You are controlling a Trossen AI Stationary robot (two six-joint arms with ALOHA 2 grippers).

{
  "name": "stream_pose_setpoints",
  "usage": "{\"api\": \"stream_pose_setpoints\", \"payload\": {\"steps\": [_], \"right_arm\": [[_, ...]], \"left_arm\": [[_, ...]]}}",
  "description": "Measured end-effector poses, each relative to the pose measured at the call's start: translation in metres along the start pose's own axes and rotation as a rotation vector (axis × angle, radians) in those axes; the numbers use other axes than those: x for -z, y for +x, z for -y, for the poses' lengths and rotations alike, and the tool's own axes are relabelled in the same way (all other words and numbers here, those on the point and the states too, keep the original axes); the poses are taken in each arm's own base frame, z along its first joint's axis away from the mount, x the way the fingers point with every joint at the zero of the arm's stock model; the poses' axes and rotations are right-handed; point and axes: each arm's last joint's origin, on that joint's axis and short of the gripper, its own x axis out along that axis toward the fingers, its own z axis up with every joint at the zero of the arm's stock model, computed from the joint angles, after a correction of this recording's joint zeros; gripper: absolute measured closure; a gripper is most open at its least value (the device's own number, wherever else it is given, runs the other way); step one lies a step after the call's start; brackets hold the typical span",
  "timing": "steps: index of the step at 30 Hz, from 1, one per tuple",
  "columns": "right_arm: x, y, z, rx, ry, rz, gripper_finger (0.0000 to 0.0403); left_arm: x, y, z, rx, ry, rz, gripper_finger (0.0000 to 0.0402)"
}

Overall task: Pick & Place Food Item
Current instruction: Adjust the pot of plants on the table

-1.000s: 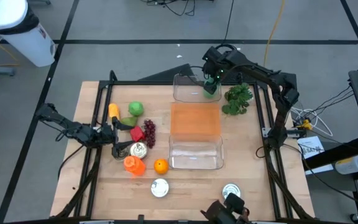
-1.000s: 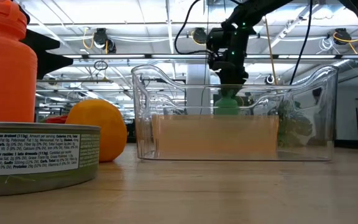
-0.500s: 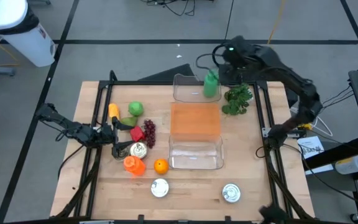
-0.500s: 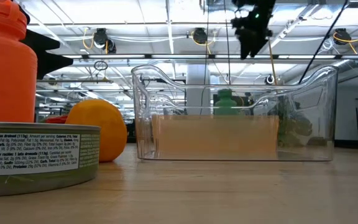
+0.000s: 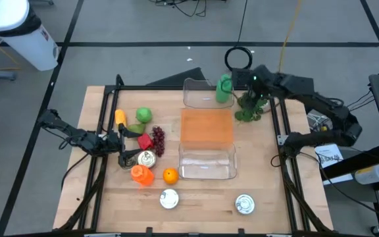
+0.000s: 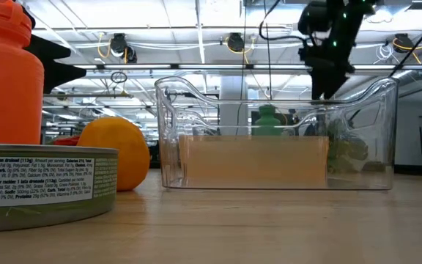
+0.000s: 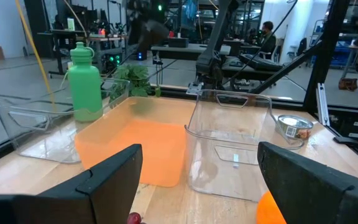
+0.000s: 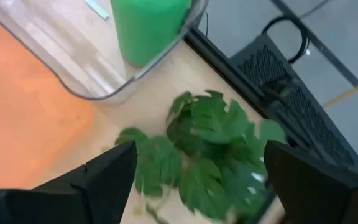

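Fingers of the right gripper [image 5: 256, 91] stand spread wide and empty directly above the leafy greens [image 5: 250, 105], which lie just beside the far clear bin [image 5: 191, 97] holding the upright green bottle [image 5: 224, 89], far from the left gripper [image 5: 120, 141].

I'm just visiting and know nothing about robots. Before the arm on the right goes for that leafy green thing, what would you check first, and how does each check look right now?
1. Right end effector open: ok, both fingers spread wide.
2. Right end effector over the leafy greens: ok, the wrist view looks straight down on them.
3. Greens clear of the far clear bin: ok, they lie on the wood beside it.
4. Green bottle released and upright in that bin: ok.
5. Near clear bin free to receive food: ok, it looks empty.
6. Left end effector out of the way: ok, it is by the fruit on the other side.
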Motion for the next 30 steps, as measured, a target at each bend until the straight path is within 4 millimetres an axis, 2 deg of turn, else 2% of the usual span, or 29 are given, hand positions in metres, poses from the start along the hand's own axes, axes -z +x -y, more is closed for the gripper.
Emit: {"api": "stream_pose_setpoints", "payload": {"steps": [4,8,12,18,22,27,30], "right_arm": [[0.010,0.018,-0.004,-0.005,0.017,0.080,0.0072],[0.013,0.015,-0.003,-0.009,0.018,0.132,0.0072],[0.012,0.001,-0.005,-0.146,0.004,0.217,0.0072],[0.009,-0.024,-0.024,-0.663,-0.050,0.357,0.0072],[0.007,-0.043,-0.043,-0.900,-0.130,0.437,0.0072],[0.013,-0.058,-0.070,-1.006,-0.214,0.443,0.0072],[0.020,-0.061,-0.084,-0.937,-0.244,0.428,0.0072]], "left_arm": [[0.000,0.000,0.000,0.000,0.000,0.000,0.0068],[0.000,0.000,0.000,0.000,0.000,0.000,0.0068],[0.000,0.000,0.000,0.000,0.000,0.000,0.0069],[0.000,0.000,0.000,0.000,0.000,0.000,0.0068],[0.000,0.000,0.000,0.000,0.000,0.000,0.0068],[0.000,0.000,0.000,0.000,0.000,0.000,0.0069],[0.000,0.000,0.000,0.000,0.000,0.000,0.0069]]}}
